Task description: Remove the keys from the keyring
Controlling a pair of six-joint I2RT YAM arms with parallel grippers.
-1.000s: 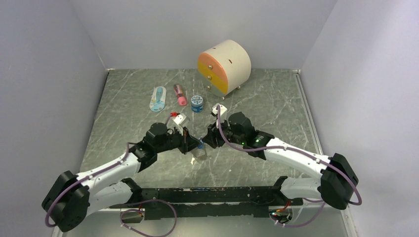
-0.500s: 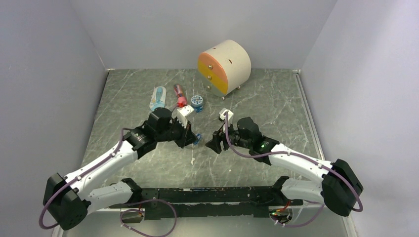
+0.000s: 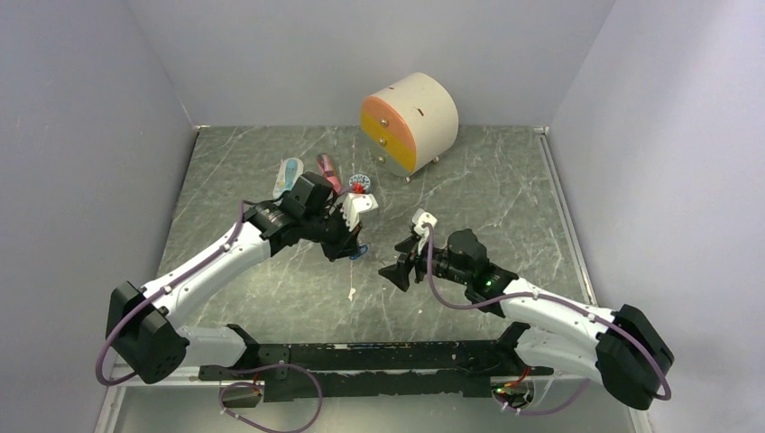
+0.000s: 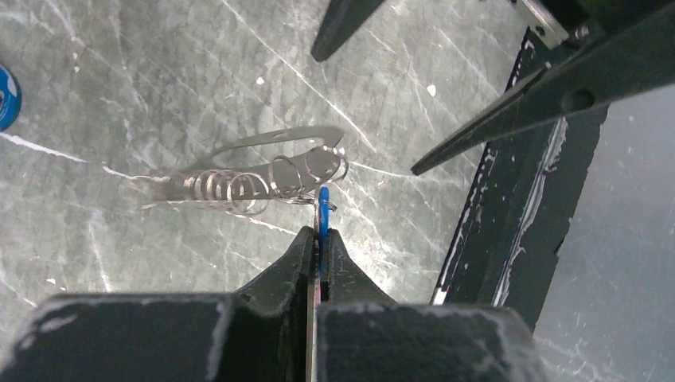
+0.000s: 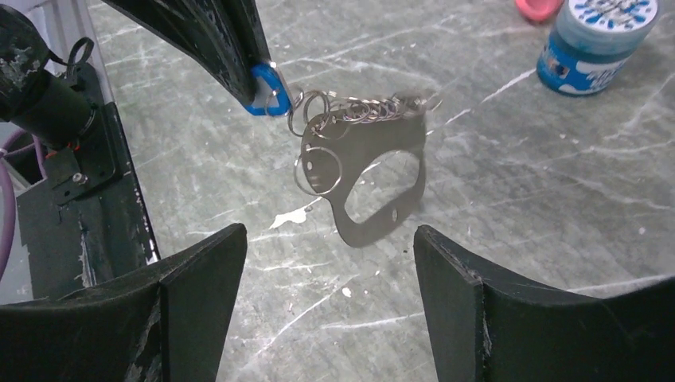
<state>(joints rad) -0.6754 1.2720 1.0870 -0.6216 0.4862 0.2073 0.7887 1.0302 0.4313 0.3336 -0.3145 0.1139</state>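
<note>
Now: keyring (image 5: 362, 135) is a thin silvery oval plate with a cut-out, small rings chained along its top. It hangs above the table from the blue key (image 5: 267, 89), clamped in left claw (image 4: 318, 239). Right claw (image 5: 328, 235) spread wide, just right, not touching.

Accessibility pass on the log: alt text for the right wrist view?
The left tool pinches a blue key, and from it a metal keyring with a string of small rings hangs over the marble table. The right tool is open below it; a blue tin stands at top right.
</note>
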